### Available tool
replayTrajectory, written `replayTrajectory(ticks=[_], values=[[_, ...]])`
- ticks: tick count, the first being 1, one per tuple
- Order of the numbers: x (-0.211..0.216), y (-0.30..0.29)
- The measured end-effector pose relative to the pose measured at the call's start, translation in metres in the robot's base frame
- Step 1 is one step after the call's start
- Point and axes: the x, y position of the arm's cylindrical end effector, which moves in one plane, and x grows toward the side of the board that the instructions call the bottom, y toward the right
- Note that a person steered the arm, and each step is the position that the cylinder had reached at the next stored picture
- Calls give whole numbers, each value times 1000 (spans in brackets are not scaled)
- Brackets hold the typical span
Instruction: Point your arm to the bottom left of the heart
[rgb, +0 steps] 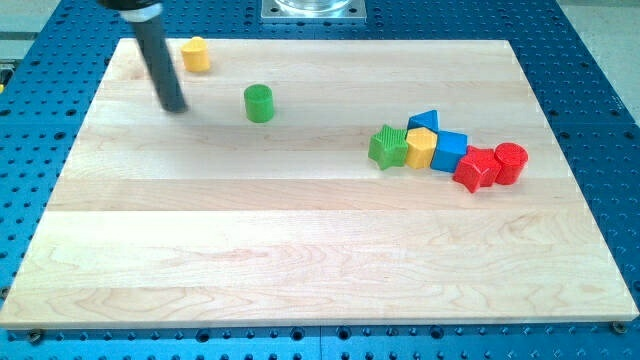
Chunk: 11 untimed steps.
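Observation:
The yellow heart block sits near the board's top left corner. My dark rod comes down from the view's top left, and my tip is moving over the board below and slightly left of the heart, a short gap away from it. The green cylinder stands to the right of the tip, apart from it.
A cluster lies at the view's right: green star, yellow hexagon, blue triangle, blue cube, red star and red cylinder. The wooden board lies on a blue perforated table.

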Motion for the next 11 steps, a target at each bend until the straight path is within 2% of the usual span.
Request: replayTrajectory(ticks=[1,2,4,5,6,7,9,10,11], values=[[15,146],[38,126],[-46,149],[-86,235],[-63,307],[-47,277],[44,-46],[-63,-68],[-138,-102]])
